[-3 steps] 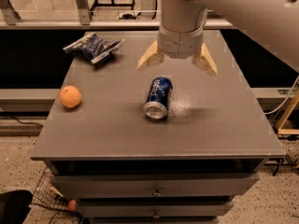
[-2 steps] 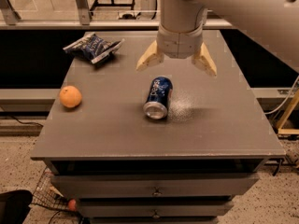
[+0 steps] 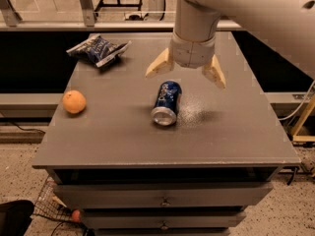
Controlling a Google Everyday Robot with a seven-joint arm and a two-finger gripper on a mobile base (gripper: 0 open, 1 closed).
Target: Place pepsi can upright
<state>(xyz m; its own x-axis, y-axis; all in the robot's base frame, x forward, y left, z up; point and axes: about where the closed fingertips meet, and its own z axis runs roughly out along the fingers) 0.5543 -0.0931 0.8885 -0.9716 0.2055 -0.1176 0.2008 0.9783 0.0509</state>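
Lying on its side on the grey table (image 3: pixel 123 141), the pepsi can (image 3: pixel 167 102) sits near the middle of the top, its silver end turned toward the camera and its blue body pointing back toward me. My claw (image 3: pixel 187 73) hangs above the table just behind the can, and in the camera view the can lies under the space between my two fingers, closer to the one on the view's left. I cannot tell how high I am above it, but I am not touching it.

My fingers (image 3: pixel 157 67) are spread wide apart, the pale tips splayed outward, and there is nothing between them. I hold nothing and rest on nothing.

On the same top, an orange (image 3: pixel 74 102) sits near the edge on the view's left, well apart from the can. A blue-and-white snack bag (image 3: pixel 98 49) lies crumpled at the far corner on that side. Below the top the table has drawers (image 3: pixel 162 198) with small knobs. The floor (image 3: pixel 22 151) around it is speckled, and a wire basket (image 3: pixel 49 208) shows low beside the drawers.
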